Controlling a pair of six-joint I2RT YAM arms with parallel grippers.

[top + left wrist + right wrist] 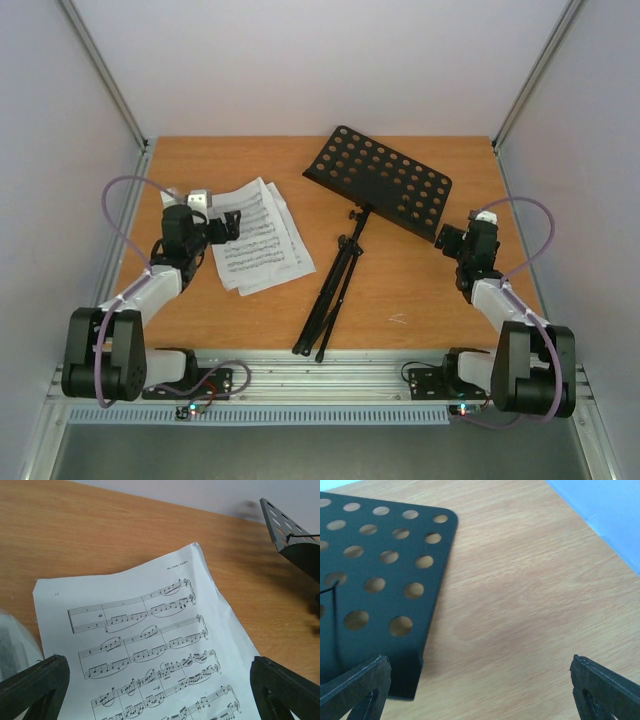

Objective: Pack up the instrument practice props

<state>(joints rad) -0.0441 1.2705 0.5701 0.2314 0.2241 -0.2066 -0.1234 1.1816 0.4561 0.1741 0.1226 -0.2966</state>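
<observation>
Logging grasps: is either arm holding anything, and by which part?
Nothing is held: left gripper open over the sheet music, right gripper open by the music stand desk.

The music stand [385,185] lies across the middle of the table [430,300], its perforated desk far and right of centre, its folded legs [325,310] running to the near edge, splitting the wood in two. Left of the legs the sheet-music pages [262,238] cover much of the wood, a narrow bare strip between. Right of the legs lies broad bare wood, where the right gripper [446,238] stands wide just beside the desk's right corner
</observation>
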